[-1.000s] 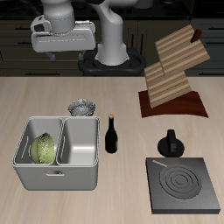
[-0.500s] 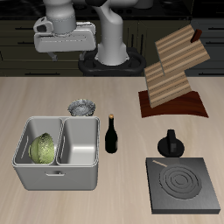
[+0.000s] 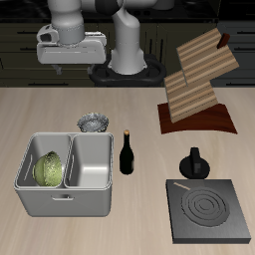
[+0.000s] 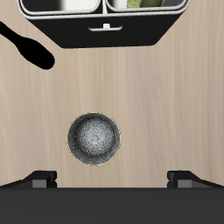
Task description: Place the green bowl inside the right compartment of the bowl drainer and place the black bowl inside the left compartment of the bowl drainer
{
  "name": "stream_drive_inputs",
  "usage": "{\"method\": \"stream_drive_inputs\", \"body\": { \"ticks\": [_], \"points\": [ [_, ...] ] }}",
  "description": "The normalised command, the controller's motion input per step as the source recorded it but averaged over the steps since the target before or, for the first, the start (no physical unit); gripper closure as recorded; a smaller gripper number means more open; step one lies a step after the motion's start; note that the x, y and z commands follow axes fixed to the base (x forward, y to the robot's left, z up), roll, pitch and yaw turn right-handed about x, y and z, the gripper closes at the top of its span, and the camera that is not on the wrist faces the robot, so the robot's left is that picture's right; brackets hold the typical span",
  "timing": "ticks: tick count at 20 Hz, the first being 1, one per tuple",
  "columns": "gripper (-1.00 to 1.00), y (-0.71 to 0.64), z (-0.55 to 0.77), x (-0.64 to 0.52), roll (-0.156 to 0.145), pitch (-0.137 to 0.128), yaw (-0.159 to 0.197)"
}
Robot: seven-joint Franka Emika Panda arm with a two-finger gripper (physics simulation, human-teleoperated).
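The green bowl [image 3: 48, 169] rests inside the right compartment of the grey bowl drainer [image 3: 62, 195]; a sliver of that bowl [image 4: 140, 3] shows in the wrist view past the drainer's front wall [image 4: 105, 28]. The drainer's other well holds nothing. On the table just behind the drainer sits the black bowl [image 3: 93, 123], silvery grey and upright. My gripper [image 3: 74, 62] hangs high above the table's back, open and holding nothing. In the wrist view the black bowl [image 4: 94, 138] lies almost straight below the gripper [image 4: 112, 178], well apart from its spread fingertips [image 4: 40, 179].
A dark bottle [image 3: 127, 152] stands right beside the drainer's empty well. Farther along the table are a small black pot [image 3: 193, 164], a flat black stove plate [image 3: 209, 211] near the front edge, and a wooden rack [image 3: 197, 85] on a dark base.
The gripper has levelled out and shifted slightly down, still high above the table. Both bowls and the drainer have stayed put.
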Motion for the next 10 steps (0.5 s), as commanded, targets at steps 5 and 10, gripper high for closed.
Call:
{"method": "stream_drive_inputs", "body": {
  "ticks": [5,10],
  "points": [
    [-1.0,0.06,-0.18,-0.06,0.0,-0.025,0.036],
    [-1.0,-0.13,-0.23,-0.03,-0.012,0.003,-0.04]
  ]
}}
